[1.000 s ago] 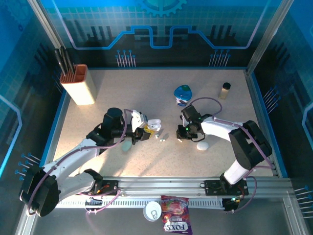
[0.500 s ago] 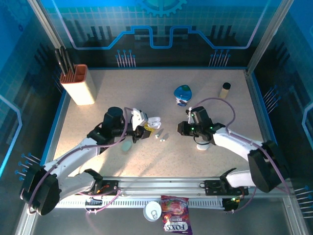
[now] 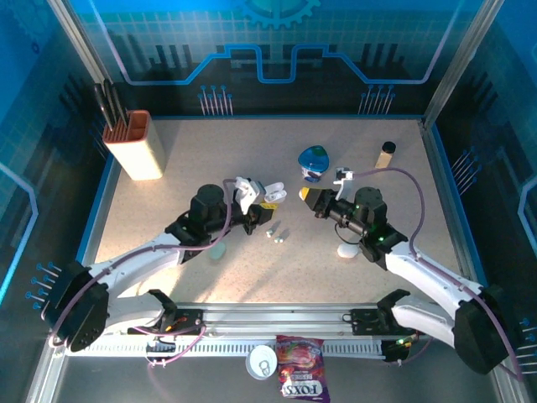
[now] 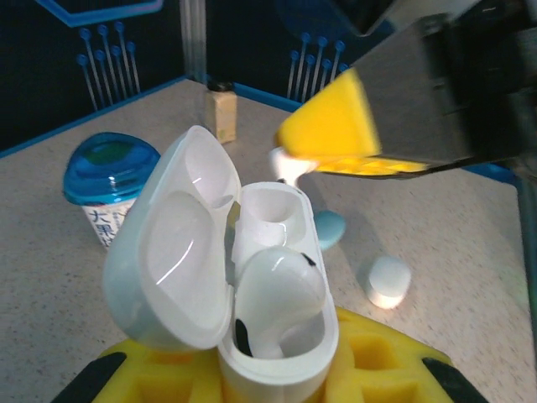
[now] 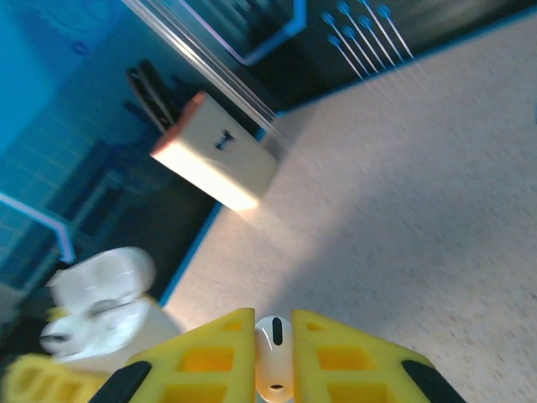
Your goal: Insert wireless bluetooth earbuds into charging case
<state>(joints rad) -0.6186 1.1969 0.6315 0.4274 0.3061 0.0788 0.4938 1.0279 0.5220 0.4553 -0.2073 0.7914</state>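
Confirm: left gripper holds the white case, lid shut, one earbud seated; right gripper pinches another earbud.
The lid is open, not shut; the left wrist view shows it. The left gripper does hold the white case with one earbud seated, and the right gripper pinches another earbud.

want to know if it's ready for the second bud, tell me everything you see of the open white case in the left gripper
The charging case is white, glossy, plastic-looking, pebble-shaped, standing upright. Its hinged lid is swung fully open. One seated earbud fills the near socket; the far socket looks empty. The left gripper is shut on its base, yellow pads on both sides. The right gripper holds a second earbud just above; contact unclear.
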